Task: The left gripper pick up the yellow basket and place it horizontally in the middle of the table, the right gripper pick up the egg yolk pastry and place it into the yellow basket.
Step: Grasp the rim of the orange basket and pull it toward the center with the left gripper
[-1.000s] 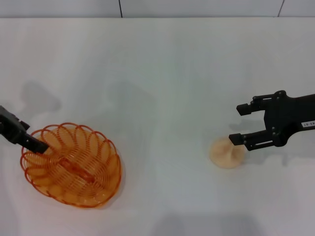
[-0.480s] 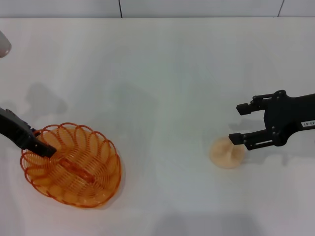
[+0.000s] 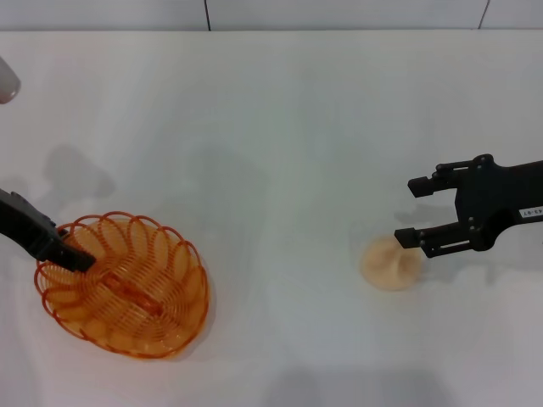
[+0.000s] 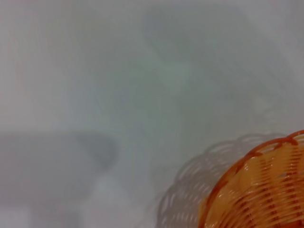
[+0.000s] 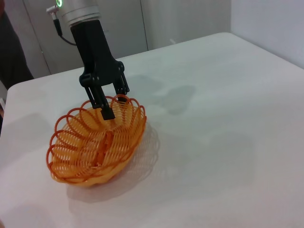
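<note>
The yellow basket point(image 3: 123, 284) sits on the white table point(image 3: 271, 127) at the near left; part of it also shows in the left wrist view point(image 4: 259, 190). My left gripper point(image 3: 75, 257) is at the basket's far-left rim. The right wrist view shows the left gripper point(image 5: 115, 102) open and astride the basket point(image 5: 95, 145) rim, one finger inside and one outside. The egg yolk pastry point(image 3: 389, 263) lies on the table at the right. My right gripper point(image 3: 416, 214) is open and empty, just beside and above the pastry's far right side.
The table's back edge meets a grey wall point(image 3: 254, 13). A white piece of my left arm point(image 3: 7, 80) shows at the far left edge. The wide stretch of table between the basket and the pastry is bare.
My left gripper has edged a little lower and further into the basket's rim. The basket, the pastry and the right gripper have hardly moved.
</note>
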Robot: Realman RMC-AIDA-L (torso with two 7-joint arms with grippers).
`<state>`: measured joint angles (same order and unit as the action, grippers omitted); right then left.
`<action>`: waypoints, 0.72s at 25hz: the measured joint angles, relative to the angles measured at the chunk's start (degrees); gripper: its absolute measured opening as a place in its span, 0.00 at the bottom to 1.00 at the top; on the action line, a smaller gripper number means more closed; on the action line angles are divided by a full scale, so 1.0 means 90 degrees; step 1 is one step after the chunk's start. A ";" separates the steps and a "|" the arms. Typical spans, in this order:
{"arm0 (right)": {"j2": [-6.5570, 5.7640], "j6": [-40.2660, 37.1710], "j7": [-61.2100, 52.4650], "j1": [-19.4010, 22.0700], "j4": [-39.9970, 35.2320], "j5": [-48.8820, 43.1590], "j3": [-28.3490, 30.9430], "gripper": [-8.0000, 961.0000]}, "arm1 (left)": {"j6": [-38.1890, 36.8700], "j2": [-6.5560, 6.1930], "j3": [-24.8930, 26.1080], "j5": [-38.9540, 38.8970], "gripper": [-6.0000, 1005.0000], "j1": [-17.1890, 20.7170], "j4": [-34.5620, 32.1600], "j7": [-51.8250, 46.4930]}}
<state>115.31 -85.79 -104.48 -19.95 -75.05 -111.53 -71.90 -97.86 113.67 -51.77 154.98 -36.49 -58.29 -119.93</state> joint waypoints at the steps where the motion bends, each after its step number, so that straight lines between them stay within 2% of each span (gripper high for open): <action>1: 0.0000 0.0005 0.0001 0.0000 0.0000 0.0000 -0.0004 0.80 | 0.0005 0.0000 0.0000 0.0000 0.65 0.0000 0.0004 -0.0001; 5: 0.0000 0.0023 -0.0002 0.0000 -0.0001 0.0000 -0.0004 0.80 | 0.0008 -0.0003 0.0000 0.0004 0.60 0.0002 0.0012 0.0000; 11: 0.0000 0.0023 -0.0002 -0.0007 -0.0001 0.0000 0.0003 0.80 | 0.0013 0.0007 -0.0018 0.0021 0.40 0.0020 0.0013 0.0000; 18: 0.0000 0.0022 -0.0005 -0.0021 -0.0001 0.0000 0.0011 0.80 | 0.0098 0.0070 -0.0020 0.0176 0.37 0.0032 0.0013 0.0000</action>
<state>115.31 -85.59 -104.52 -20.14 -75.06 -111.53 -71.80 -96.98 114.30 -51.95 156.57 -36.21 -58.18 -119.93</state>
